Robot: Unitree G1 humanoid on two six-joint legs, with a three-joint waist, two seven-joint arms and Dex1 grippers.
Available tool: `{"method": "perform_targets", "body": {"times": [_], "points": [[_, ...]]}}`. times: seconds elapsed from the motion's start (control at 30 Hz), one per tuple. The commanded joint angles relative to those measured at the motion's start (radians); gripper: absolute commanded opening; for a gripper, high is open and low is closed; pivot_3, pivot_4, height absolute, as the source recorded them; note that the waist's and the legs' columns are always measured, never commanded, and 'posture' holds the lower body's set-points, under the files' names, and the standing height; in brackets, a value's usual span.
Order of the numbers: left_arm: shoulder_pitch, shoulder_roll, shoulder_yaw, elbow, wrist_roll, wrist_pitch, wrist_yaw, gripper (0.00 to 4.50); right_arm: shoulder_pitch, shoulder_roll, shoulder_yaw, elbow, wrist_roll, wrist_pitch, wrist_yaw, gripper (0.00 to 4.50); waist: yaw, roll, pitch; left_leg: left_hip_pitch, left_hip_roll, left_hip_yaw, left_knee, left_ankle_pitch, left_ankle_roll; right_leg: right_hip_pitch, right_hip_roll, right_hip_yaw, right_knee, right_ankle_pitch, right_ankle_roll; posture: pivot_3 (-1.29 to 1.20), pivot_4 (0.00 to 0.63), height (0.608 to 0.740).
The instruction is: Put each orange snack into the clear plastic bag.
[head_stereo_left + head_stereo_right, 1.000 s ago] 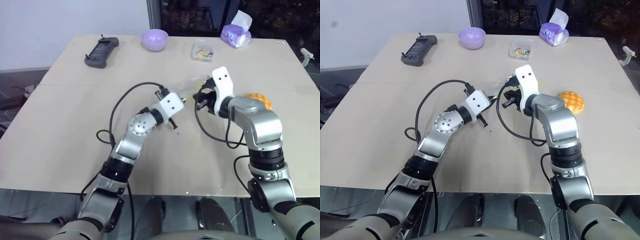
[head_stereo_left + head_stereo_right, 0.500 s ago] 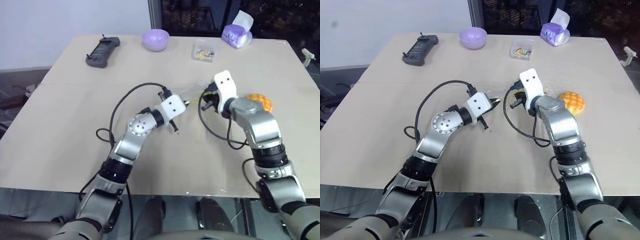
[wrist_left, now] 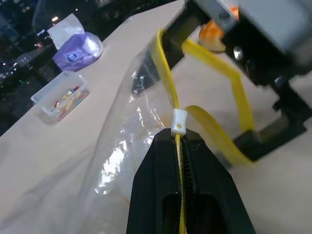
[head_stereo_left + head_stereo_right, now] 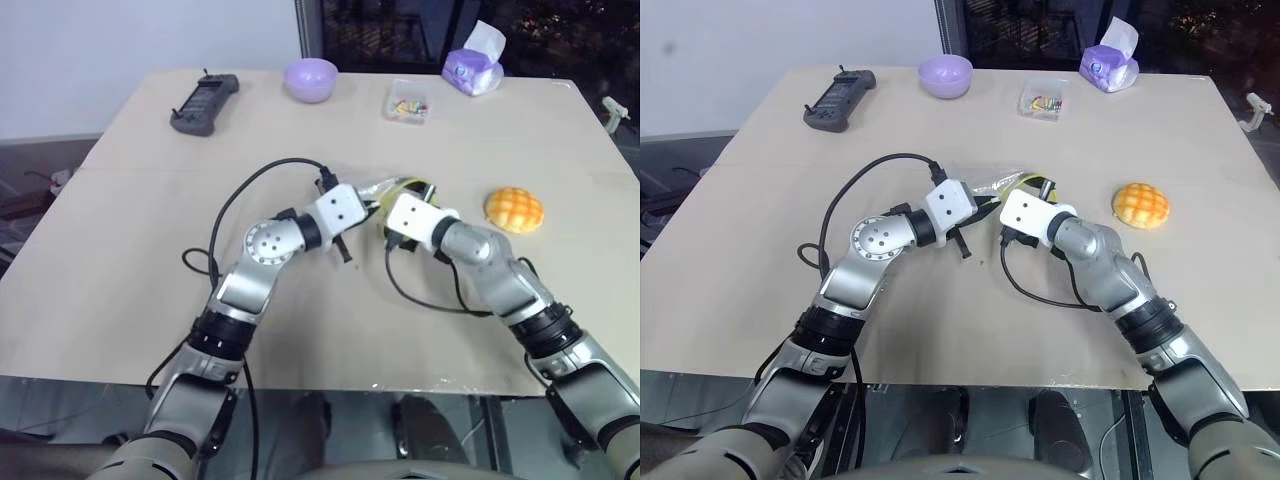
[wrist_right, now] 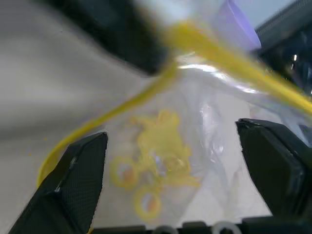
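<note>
The orange snack (image 4: 514,210), a domed bun with a grid top, lies on the table to the right of both arms. The clear plastic bag (image 4: 392,187) hangs above mid-table between the grippers. My left gripper (image 3: 178,142) is shut on its yellow strip (image 3: 166,73), next to the white slider. My right gripper (image 5: 170,131) is open, its fingers (image 5: 78,170) spread wide at the bag's mouth. Through the film between them shows a yellow print. The snack sits apart from both grippers.
At the table's far edge sit a black remote (image 4: 204,103), a purple bowl (image 4: 310,78), a small clear box of colourful bits (image 4: 409,101) and a purple tissue pack (image 4: 472,68). Black cables loop from both wrists over the table.
My right gripper has rolled over, dropped towards the table and gone from shut to open at the bag. The left gripper stays shut on the strip. The snack has not moved.
</note>
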Motion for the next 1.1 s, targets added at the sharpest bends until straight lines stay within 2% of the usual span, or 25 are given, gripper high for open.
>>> {"method": "perform_targets", "body": {"times": [0.03, 0.33, 0.43, 0.57, 0.67, 0.73, 0.8, 1.0, 1.1], "points": [[-0.02, 0.001, 0.013, -0.032, -0.004, -0.022, 0.012, 0.0, -0.015, -0.008, -0.006, 0.028, -0.066, -0.072, -0.035, 4.43, 0.0, 0.0, 0.0, 0.0, 0.0, 0.0, 0.0, 0.0, 0.0, 0.0, 0.0, 0.0, 0.0, 0.0, 0.0, 0.0, 0.15, 0.74], [-0.014, -0.019, 0.001, 0.019, 0.048, 0.012, 0.1, 0.0, 0.003, -0.023, -0.062, 0.021, -0.096, -0.085, -0.012, 4.43, 0.001, 0.0, 0.0, 0.0, 0.0, 0.0, 0.0, 0.0, 0.0, 0.0, 0.0, 0.0, 0.0, 0.0, 0.0, 0.0, 0.15, 0.74], [-0.01, -0.042, 0.015, 0.036, 0.063, 0.04, 0.156, 0.0, 0.054, -0.053, -0.174, -0.109, 0.037, -0.043, 0.078, 4.43, 0.006, 0.0, 0.0, 0.0, 0.0, 0.0, 0.0, 0.0, 0.0, 0.0, 0.0, 0.0, 0.0, 0.0, 0.0, 0.0, 0.15, 0.74], [-0.008, -0.059, 0.019, 0.054, 0.06, 0.044, 0.184, 0.0, 0.16, -0.099, -0.344, -0.303, 0.327, 0.046, 0.264, 4.43, 0.006, 0.0, 0.0, -0.001, 0.0, -0.001, 0.0, 0.0, 0.001, 0.001, 0.0, 0.0, -0.001, 0.0, 0.0, 0.0, 0.15, 0.74], [0.002, -0.072, 0.02, 0.048, 0.055, 0.048, 0.197, 0.0, 0.203, -0.138, -0.473, -0.34, 0.444, 0.146, 0.305, 4.43, 0.005, 0.0, 0.0, -0.001, 0.0, -0.001, 0.0, -0.002, 0.004, 0.001, 0.0, 0.0, -0.001, 0.0, 0.0, 0.0, 0.15, 0.74], [0.014, -0.085, 0.024, 0.033, 0.046, 0.059, 0.206, 0.0, 0.205, -0.148, -0.581, -0.208, 0.45, 0.184, 0.225, 4.43, 0.005, 0.0, 0.0, 0.0, 0.0, -0.001, 0.001, -0.002, 0.004, 0.001, 0.0, 0.0, 0.0, 0.0, 0.0, 0.0, 0.15, 0.74], [0.022, -0.096, 0.024, 0.022, 0.039, 0.072, 0.211, 0.0, 0.194, -0.153, -0.635, -0.073, 0.429, 0.211, 0.141, 4.43, 0.005, 0.0, 0.0, 0.001, 0.0, 0.0, 0.001, -0.002, 0.004, 0.002, 0.0, 0.0, 0.0, 0.0, 0.0, 0.0, 0.15, 0.74], [0.03, -0.103, 0.019, 0.008, 0.041, 0.087, 0.214, 0.0, 0.135, -0.126, -0.684, 0.19, 0.431, 0.225, 0.018, 4.43, -0.001, 0.0, 0.0, 0.001, 0.0, 0.002, 0.0, -0.001, 0.002, 0.001, 0.0, 0.002, 0.0, 0.0, 0.0, 0.0, 0.15, 0.74], [0.028, -0.106, 0.019, 0.009, 0.043, 0.092, 0.212, 0.0, 0.093, -0.095, -0.731, 0.281, 0.502, 0.248, 0.012, 4.43, -0.002, 0.0, 0.0, 0.002, 0.0, 0.004, 0.0, -0.001, 0.003, 0.001, 0.0, 0.004, 0.0, 0.0, 0.0, 0.0, 0.15, 0.74]]}}
